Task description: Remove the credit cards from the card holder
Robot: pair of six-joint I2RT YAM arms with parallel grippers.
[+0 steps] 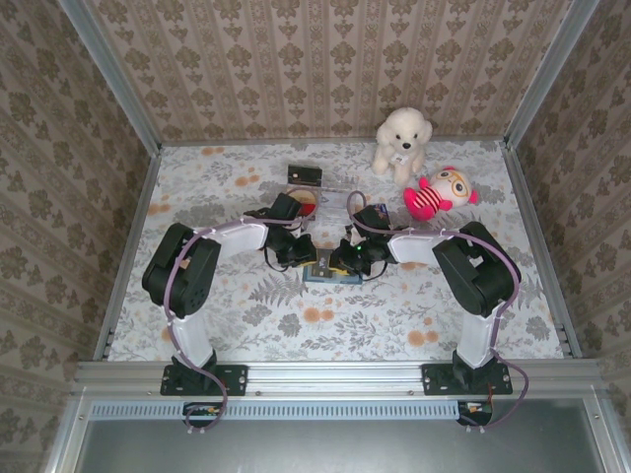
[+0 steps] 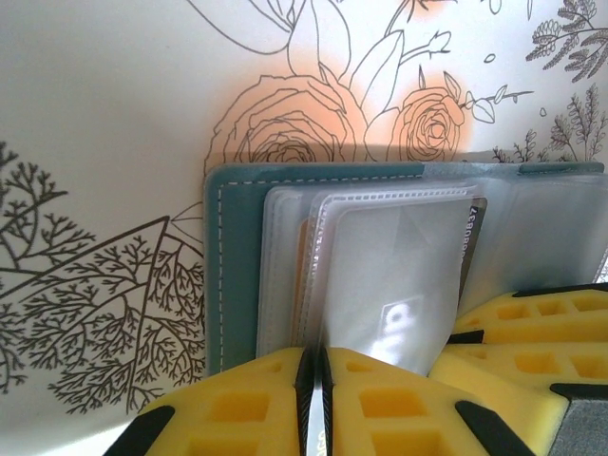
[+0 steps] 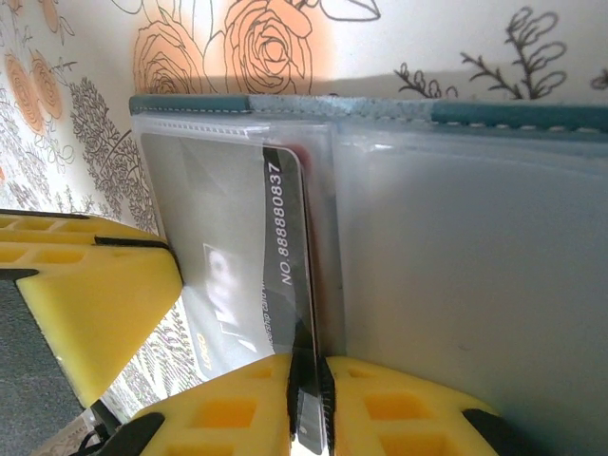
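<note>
Left hand (image 2: 316, 385) pinched shut on clear sleeve (image 2: 380, 275), right hand (image 3: 312, 399) pinched shut on what looks like the edge of grey card (image 3: 237, 247); both meet mid worktop (image 1: 394, 315) over teal card holder (image 2: 233, 275), lying open and flat. Grey card sits mostly inside sleeve. Dark card (image 1: 304, 174) lies loose toward far edge, well apart. Doing it well: left pins sleeve, right pulls straight along sleeve opening, flat, slow, no twist, else holder drags or thin edge slips
</note>
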